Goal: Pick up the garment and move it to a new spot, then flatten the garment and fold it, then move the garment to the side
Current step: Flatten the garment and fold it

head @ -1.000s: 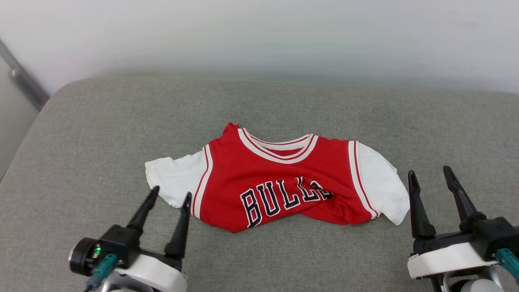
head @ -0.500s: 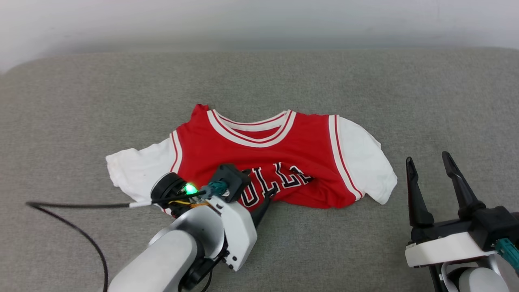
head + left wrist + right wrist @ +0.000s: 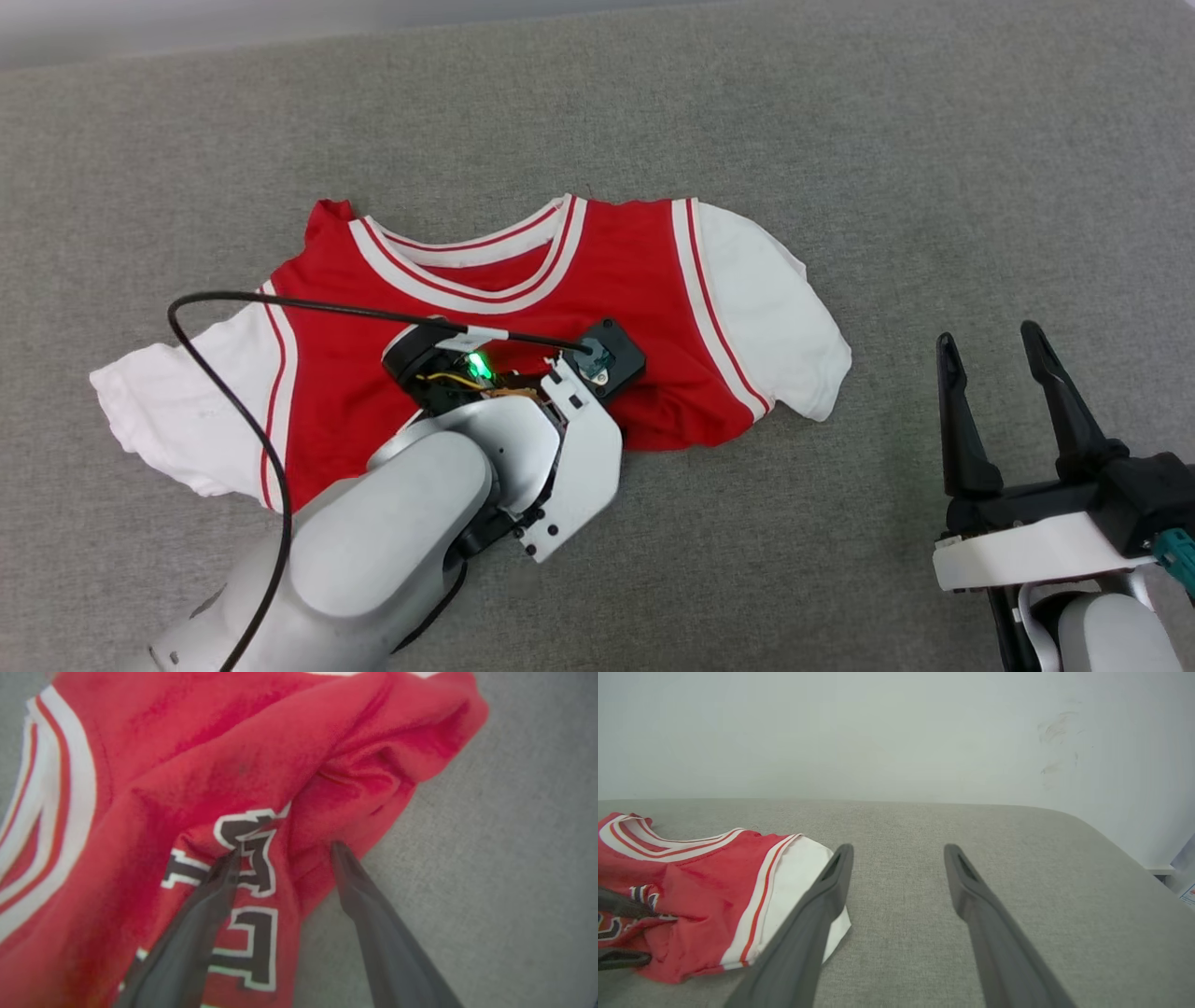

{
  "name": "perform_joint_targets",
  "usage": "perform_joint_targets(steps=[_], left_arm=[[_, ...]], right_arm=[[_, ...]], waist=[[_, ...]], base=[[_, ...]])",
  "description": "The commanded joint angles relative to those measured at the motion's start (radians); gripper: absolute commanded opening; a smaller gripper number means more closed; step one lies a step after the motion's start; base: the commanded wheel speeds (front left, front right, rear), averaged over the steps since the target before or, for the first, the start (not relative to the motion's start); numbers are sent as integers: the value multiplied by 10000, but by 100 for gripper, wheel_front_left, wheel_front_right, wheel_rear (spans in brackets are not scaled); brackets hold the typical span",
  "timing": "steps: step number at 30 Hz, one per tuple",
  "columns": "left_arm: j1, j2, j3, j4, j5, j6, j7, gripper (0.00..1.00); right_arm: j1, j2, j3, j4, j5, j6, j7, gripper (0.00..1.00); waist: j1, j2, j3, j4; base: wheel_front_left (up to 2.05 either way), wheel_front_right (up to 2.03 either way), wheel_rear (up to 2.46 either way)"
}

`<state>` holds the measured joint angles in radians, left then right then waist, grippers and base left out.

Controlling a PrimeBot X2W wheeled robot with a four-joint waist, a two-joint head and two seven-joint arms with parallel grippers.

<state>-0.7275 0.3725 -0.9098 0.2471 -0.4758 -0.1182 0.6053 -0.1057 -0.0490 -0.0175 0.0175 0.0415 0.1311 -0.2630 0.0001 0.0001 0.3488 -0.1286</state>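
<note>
Near the middle of the grey padded surface (image 3: 840,140) you find the garment (image 3: 597,271). It lies mostly flat, with the striped neck toward the far side and the two white sleeves spread to the left and right. Its lower part is bunched and wrinkled.

Your left gripper (image 3: 286,848) is down on this lower red part; in the head view the pale wrist covers the fingers. In the left wrist view you see both fingers spread apart, with a raised fold of red cloth between them. One fingertip (image 3: 233,856) touches the black lettering (image 3: 254,933). The other touches the fold at the hem, close to the bare grey surface. The fingers are not closed on the cloth. A black cable (image 3: 327,308) loops from this wrist over the left sleeve (image 3: 159,411).

Your right gripper (image 3: 988,336) is well apart from the garment, to the right of the right sleeve (image 3: 766,317), over bare grey fabric. Its fingers stand wide apart and hold nothing. Behind the padded surface stands a pale wall (image 3: 878,732).
</note>
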Motion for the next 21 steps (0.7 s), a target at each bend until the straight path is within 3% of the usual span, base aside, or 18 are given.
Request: perform_joint_targets(steps=[1,4,5,6,21], left_arm=[[-38,77,-115,153,87,-30,88,100],[-38,135,-510,645,-71,-73,391,100],[-5,124,-636,767,-150,-82,472,37],[-28,123,-750,855,-185,-89,511,0],[234,-219,-1225,33,-751,-60,-589,0]], right_arm=[[-138,-24,18,-32,66,-7,-20,100],[-191,-22,19,-50,98,-7,-22,100],[-212,-24,15,-49,93,-7,-22,100],[-223,-24,14,-42,84,-7,-22,100],[139,-24,15,331,-105,-7,-24,100]], waist=[[-1,-1,138,-101],[-1,-1,239,-109],[-1,-1,262,-104],[-1,-1,279,-96],[-1,-1,-1165,425]], base=[[0,0,0],[0,0,0],[0,0,0],[0,0,0],[0,0,0]])
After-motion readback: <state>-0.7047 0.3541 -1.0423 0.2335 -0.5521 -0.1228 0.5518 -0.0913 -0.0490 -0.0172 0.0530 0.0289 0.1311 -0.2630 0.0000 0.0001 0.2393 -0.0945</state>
